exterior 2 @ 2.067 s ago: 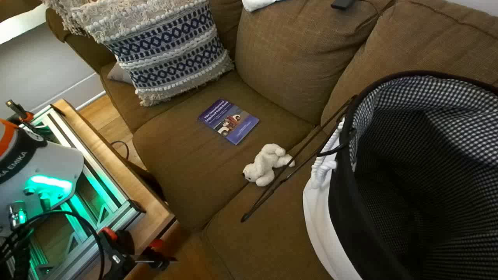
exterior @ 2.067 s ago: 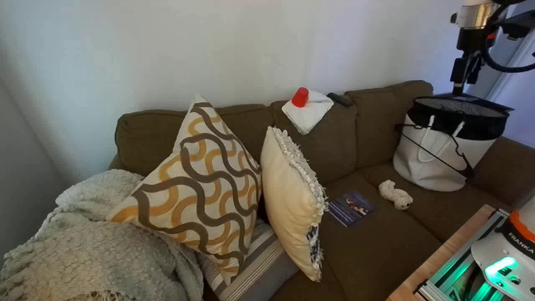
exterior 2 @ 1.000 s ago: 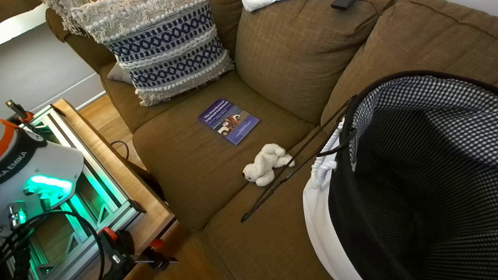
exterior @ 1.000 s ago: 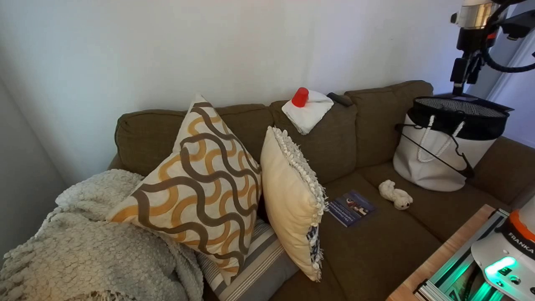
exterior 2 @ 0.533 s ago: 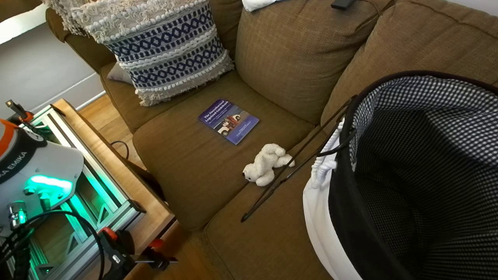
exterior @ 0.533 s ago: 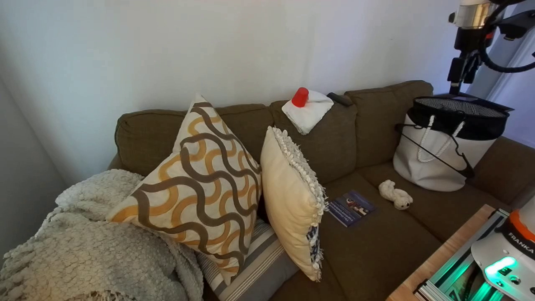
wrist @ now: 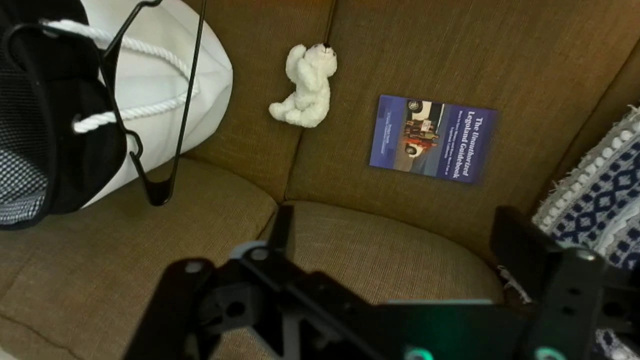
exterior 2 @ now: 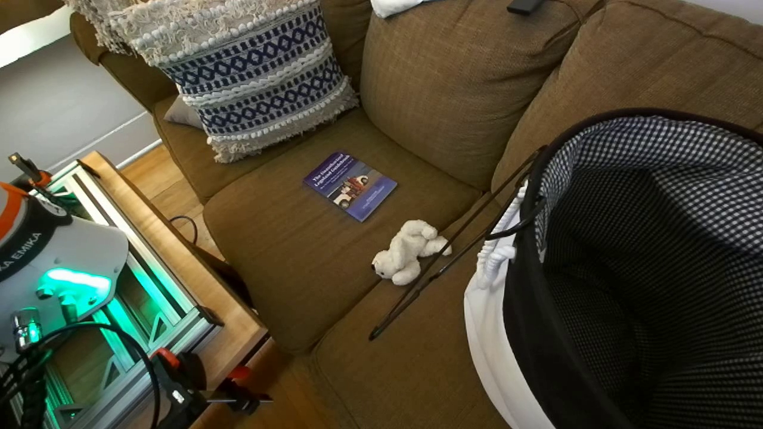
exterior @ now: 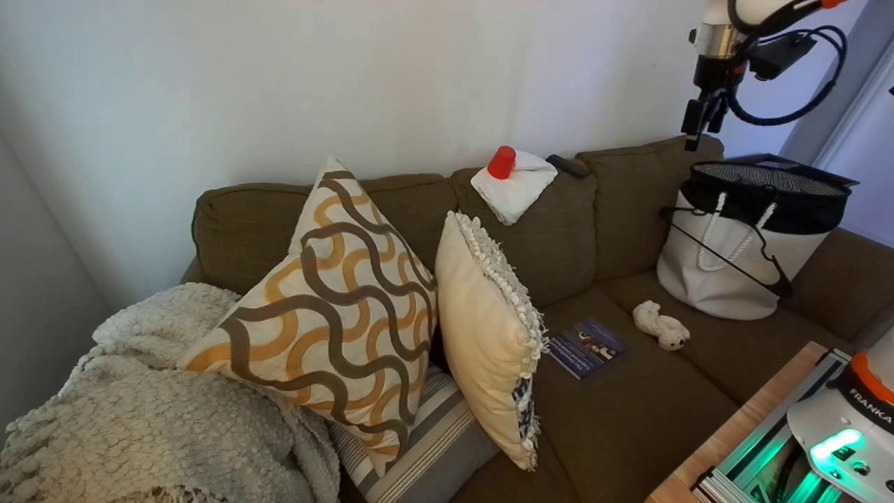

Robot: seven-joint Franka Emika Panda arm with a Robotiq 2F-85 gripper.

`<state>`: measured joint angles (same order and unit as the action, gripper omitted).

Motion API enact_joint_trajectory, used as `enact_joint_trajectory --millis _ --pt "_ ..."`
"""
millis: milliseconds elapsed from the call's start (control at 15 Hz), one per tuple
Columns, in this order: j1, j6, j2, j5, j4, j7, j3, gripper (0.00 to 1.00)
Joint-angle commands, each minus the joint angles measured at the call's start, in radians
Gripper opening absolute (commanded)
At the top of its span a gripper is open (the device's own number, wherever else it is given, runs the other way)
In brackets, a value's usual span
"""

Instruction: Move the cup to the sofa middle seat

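The small red cup (exterior: pixel 501 163) stands upside down on a white cloth (exterior: pixel 515 192) on top of the sofa's backrest. It is out of view in the wrist view and in an exterior view that shows only the cloth's edge (exterior 2: pixel 393 6). The sofa middle seat is a flat olive-brown cushion (exterior: pixel 628 419), seen also in an exterior view (exterior 2: pixel 274 238) and in the wrist view (wrist: pixel 340 170). My gripper (exterior: pixel 703 136) hangs high in the air, to the right of the cup and apart from it. In the wrist view the gripper (wrist: pixel 395 217) is open with nothing between its fingers.
A purple book (exterior 2: pixel 351 185) and a white plush bear (exterior 2: pixel 408 253) lie on the seat. A white-and-black basket (exterior: pixel 733 258) with a black hanger (wrist: pixel 172 165) stands at the right. A fringed pillow (exterior: pixel 489 335) and a patterned pillow (exterior: pixel 349 307) stand left. A dark remote (exterior: pixel 568 166) lies beside the cloth.
My gripper has moved left from above the basket, toward the cup's side, and slightly down. The cup and the other things have not moved.
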<state>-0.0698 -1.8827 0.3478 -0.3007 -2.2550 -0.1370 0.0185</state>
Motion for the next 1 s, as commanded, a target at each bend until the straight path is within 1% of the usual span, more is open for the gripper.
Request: enact_joint_trajectory --millis 0,133,200,333,600,733,933 --pt "0.013 -0.003 -0.183 0.018 0.175 -0.033 0.019 1.0" --pt "0.019 0.034 -0.24 0.06 0.247 -0.045 0.016 1.0" --pt "0.014 -0.007 -0.176 0.022 0.167 -0.012 0.01 1.0" --pt "0.015 -0.009 -0.207 0.022 0.191 -0.013 0.009 1.0" --pt "0.015 -0.009 -0.197 0.022 0.188 -0.013 0.009 1.0" --pt "0.007 -0.078 -0.197 0.05 0.178 0.083 0.015 1.0" --pt "-0.001 -0.26 -0.303 0.097 0.239 0.163 0.031 1.0"
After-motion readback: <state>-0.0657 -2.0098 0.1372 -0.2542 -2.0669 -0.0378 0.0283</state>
